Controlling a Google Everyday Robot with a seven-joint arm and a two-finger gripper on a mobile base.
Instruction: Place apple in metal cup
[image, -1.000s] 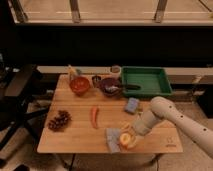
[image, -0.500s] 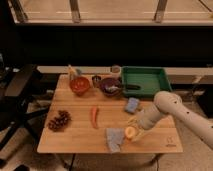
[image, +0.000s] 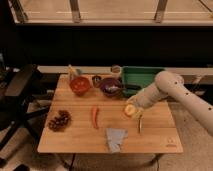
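Observation:
My gripper is shut, with no apple in it, above the wooden table (image: 75, 142), right of its middle. My white arm (image: 172, 90) reaches in from the right. The metal cup (image: 96, 79), small and dull grey, stands at the back of the table between the red bowl (image: 80, 85) and the dark purple bowl (image: 111, 87). The gripper is to the right of the cup and nearer the front, with the purple bowl in between.
A green tray (image: 141, 78) sits at the back right, with a pale cup (image: 116, 69) beside it. An orange-red pepper (image: 95, 116), dark grapes (image: 59, 121) and a grey cloth (image: 116, 138) lie on the table. A black chair (image: 20, 92) stands to the left.
The gripper has risen from the front of the table near the grey cloth and moved back toward the bowls. The arm has drawn upward with it.

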